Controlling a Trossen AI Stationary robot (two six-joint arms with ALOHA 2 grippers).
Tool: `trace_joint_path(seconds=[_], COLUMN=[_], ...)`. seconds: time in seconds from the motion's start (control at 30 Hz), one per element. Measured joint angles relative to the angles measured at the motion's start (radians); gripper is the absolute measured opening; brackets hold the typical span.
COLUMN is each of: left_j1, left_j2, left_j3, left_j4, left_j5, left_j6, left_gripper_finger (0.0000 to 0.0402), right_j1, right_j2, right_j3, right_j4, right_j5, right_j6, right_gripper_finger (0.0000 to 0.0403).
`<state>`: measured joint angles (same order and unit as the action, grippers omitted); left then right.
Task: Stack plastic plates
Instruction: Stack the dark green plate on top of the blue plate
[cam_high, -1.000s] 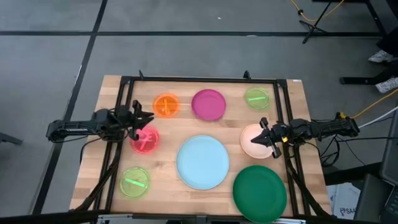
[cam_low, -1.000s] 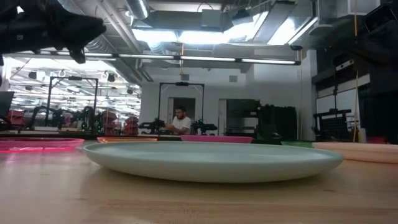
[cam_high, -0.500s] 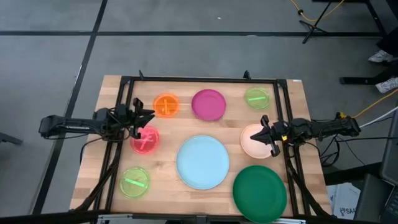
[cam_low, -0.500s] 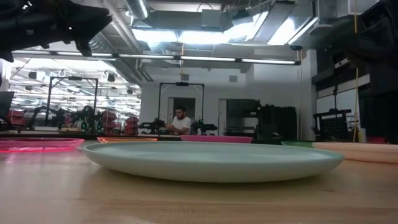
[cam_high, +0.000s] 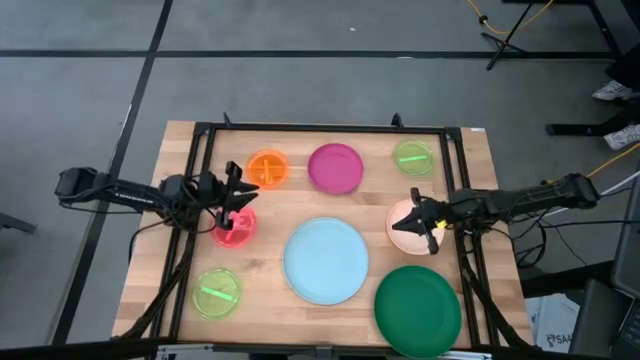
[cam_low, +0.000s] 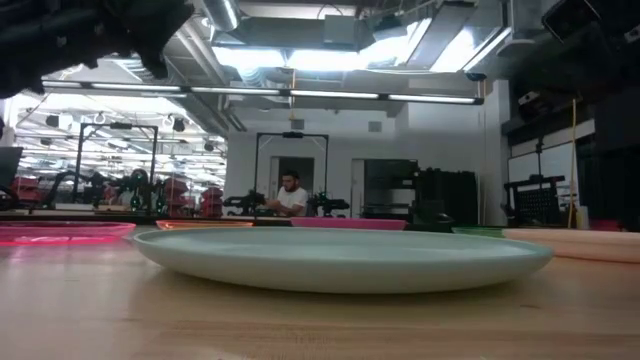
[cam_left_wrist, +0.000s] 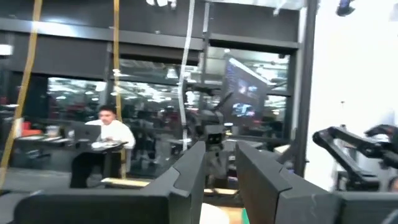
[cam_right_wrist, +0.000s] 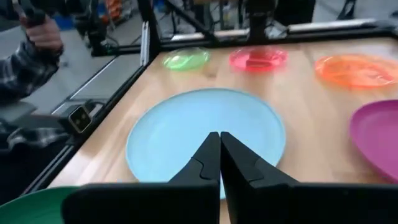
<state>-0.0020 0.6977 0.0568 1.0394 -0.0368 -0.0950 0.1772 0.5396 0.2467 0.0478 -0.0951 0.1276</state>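
Wooden table (cam_high: 150, 270) carried all eight plates, unstacked and holding nothing. Light blue plate (cam_high: 326, 260) sat centre, dark green plate (cam_high: 417, 305) beside it. Left gripper (cam_high: 240, 195) hovered with its fingers parted above the pink-red plate (cam_high: 232, 228); right gripper (cam_high: 424, 222), fingers pressed together, hung over the peach plate (cam_high: 402, 228).

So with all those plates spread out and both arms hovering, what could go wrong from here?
Three things, possibly. The right end effector is shut over the peach plate; it must open to grip the thin rim or it may just push it. The left end effector is open above the pink-red plate, a small, light plate that could slide. The dark green plate overhangs the table edge, so a nudge might tip it off.
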Motion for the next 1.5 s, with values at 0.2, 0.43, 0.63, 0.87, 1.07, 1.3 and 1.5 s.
trace_joint_path(seconds=[0.2, 0.43, 0.63, 0.87, 1.07, 1.3, 1.5], left_j1=[-0.059, -0.098, -0.105, -0.105, -0.105, -0.105, -0.105], left_j2=[0.098, 0.199, 0.238, 0.239, 0.239, 0.239, 0.239], left_j3=[0.100, 0.200, 0.233, 0.238, 0.238, 0.238, 0.238], left_j4=[-0.069, -0.137, -0.137, -0.134, -0.118, -0.118, -0.127], left_j5=[0.033, 0.029, 0.029, 0.028, 0.019, -0.028, -0.139], left_j6=[0.020, 0.053, 0.054, 0.055, 0.046, 0.041, 0.000], left_gripper_finger=[0.0082, 0.0082, 0.0082, 0.0082, 0.0082, 0.0082, 0.0082], right_j1=[0.006, 0.144, 0.258, 0.310, 0.307, 0.308, 0.308], right_j2=[0.108, 0.212, 0.299, 0.402, 0.479, 0.580, 0.629], right_j3=[0.107, 0.227, 0.308, 0.325, 0.325, 0.325, 0.325], right_j4=[-0.106, -0.226, -0.366, -0.397, -0.397, -0.424, -0.480], right_j5=[-0.021, 0.064, 0.164, 0.083, 0.109, 0.052, -0.003], right_j6=[-0.001, -0.002, 0.037, 0.160, 0.192, 0.260, 0.267], right_gripper_finger=[0.0001, 0.0001, 0.0001, 0.0001, 0.0001, 0.0054, 0.0129])
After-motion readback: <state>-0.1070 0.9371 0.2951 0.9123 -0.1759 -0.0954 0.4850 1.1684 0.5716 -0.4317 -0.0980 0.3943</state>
